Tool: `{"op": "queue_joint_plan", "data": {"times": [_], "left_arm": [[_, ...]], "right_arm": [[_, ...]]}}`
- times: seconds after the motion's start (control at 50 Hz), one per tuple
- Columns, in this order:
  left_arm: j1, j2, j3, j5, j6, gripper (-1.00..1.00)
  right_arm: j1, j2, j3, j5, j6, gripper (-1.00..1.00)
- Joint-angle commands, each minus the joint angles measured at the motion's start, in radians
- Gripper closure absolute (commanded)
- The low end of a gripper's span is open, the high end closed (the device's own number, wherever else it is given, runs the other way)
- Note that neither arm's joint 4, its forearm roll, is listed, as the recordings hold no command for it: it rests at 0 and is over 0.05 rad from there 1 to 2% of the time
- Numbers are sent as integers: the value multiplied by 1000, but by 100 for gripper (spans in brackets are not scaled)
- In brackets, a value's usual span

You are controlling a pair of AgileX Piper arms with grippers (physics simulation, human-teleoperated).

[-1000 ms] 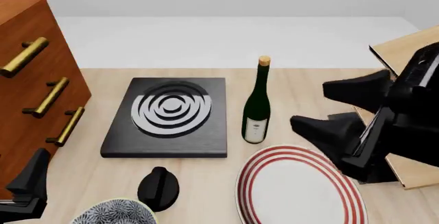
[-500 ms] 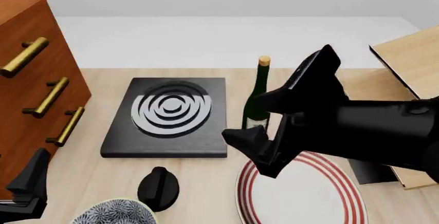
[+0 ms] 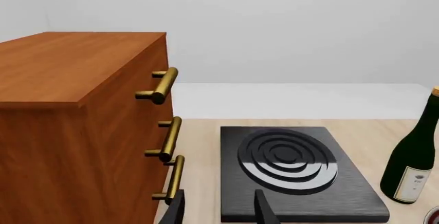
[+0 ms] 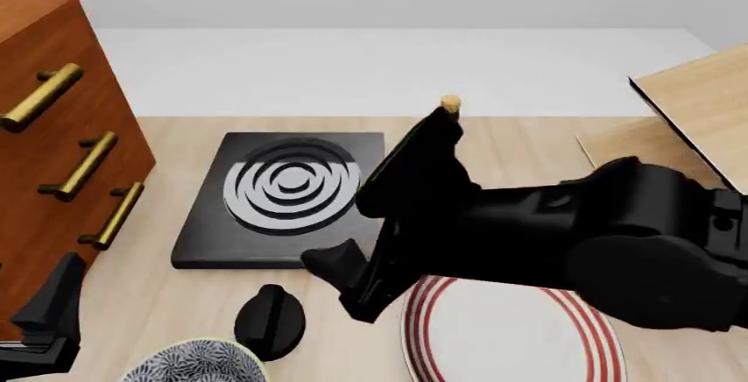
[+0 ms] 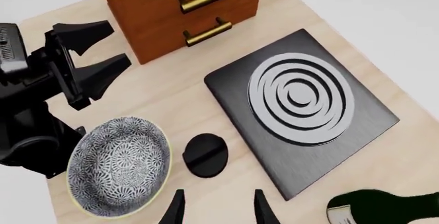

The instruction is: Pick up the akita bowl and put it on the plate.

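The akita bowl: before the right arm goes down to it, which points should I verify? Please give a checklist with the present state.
1. Akita bowl upright on the table, nothing inside: ok.
2. Right gripper fingers spread, nothing between them: ok.
3. Right gripper over the bowl: not ok, it is above the black knob beside it.
4. Left gripper open and apart from the bowl: ok.
5. Plate free to receive: cannot tell, the right arm covers part.

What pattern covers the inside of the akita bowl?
Dense dark blue-grey and white floral; the akita bowl shows best in the right wrist view.
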Motion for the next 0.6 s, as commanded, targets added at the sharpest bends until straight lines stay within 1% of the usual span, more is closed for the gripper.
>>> {"op": "queue_joint_plan", "data": {"times": [0.02, 0.2, 0.24, 0.6], "left_arm": [[0, 0, 0, 0, 0, -100], [0, 0, 0, 0, 0, -100], [0, 0, 0, 0, 0, -100], [0, 0, 0, 0, 0, -100]], "right_arm": [[53, 86, -45, -22, 27, -100], [94, 148, -78, -40, 51, -100], [108, 167, -86, -47, 66, -100], [143, 285, -98, -111, 134, -100]]}}
